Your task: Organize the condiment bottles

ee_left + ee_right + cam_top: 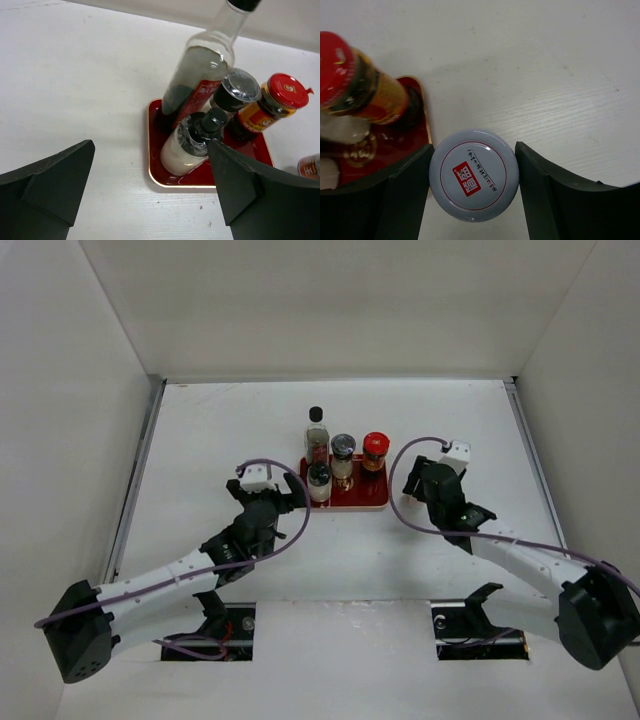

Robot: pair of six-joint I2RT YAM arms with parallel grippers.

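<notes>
Shaker [474,175], grey-topped: seeming light, slick; body offering best hold. Right fingers [555,200] flanking it, contact unclear; left fingers [50,185] gaping, empty.

A red tray [365,498] sits flat on the white table [400,550], toward its far middle. A grey-lidded shaker [474,175] is being borne just beside the tray's right edge.

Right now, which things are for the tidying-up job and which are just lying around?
For the job: red tray, tall black-capped bottle, grey-lidded shaker, red-lidded jar, white-filled shaker, and the pale-lidded bottle held by the right gripper.
Just there: purple cables.
</notes>
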